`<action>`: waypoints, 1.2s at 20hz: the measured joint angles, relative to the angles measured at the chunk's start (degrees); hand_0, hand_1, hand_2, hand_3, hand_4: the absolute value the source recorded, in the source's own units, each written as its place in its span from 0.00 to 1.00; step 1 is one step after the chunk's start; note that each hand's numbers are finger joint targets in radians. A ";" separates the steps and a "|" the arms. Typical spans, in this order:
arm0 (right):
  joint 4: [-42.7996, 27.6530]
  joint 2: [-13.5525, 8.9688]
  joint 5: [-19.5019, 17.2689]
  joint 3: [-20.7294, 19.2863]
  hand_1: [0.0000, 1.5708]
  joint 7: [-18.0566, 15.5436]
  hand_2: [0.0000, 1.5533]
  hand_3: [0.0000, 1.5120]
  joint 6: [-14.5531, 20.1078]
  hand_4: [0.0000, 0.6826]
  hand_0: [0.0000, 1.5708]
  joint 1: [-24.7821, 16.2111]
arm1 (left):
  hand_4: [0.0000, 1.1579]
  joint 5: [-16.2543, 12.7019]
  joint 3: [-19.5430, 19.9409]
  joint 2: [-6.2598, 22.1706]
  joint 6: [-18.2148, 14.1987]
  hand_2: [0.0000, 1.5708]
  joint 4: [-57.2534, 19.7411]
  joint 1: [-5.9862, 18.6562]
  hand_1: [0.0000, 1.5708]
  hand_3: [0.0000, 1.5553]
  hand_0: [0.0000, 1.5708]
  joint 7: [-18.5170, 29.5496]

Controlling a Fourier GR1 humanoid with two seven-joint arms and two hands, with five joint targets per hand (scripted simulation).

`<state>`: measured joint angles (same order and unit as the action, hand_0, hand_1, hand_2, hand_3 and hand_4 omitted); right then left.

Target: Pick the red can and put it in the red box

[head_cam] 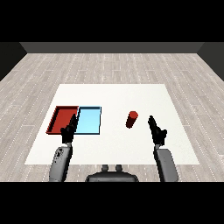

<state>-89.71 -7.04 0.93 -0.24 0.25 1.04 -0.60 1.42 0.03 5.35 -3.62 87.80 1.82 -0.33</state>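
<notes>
Red can (132, 119) stands upright — just left of the right hand (156, 130).

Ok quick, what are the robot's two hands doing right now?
Left hand: open, holding nothing, over the near edge of the trays.
Right hand: open, holding nothing, just right of the red can, not touching it.

I see a white counter (113, 94) filling the middle of the frame, over a pale plank floor (109, 65). Left of centre on it lie a red tray (59, 114) and a light blue tray (89, 120), side by side and touching. A red can (132, 119) stands upright right of centre, well apart from both trays.
</notes>
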 measured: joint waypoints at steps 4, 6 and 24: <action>3.66 -1.14 0.62 -2.69 0.00 -0.76 0.00 0.00 -2.09 0.00 0.00 3.08 | 0.00 0.00 0.42 -0.12 0.94 0.00 0.59 -0.66 0.00 0.00 0.00 0.46; 6.96 -2.61 1.55 -4.77 0.00 -1.20 0.00 0.00 -3.51 0.00 0.00 6.06 | 0.00 0.13 0.46 -0.19 1.06 0.00 1.19 -1.37 0.00 0.00 0.00 0.62; 14.63 -3.62 9.29 -10.07 0.00 -17.95 0.00 0.00 -13.76 0.00 0.00 11.90 | 0.00 -3.51 2.66 -2.62 4.09 0.00 2.95 -2.19 0.00 0.00 0.00 22.19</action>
<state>-75.09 -10.67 10.22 -10.31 -17.70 -12.72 11.29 -2.09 2.70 2.73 0.47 90.76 -0.37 21.86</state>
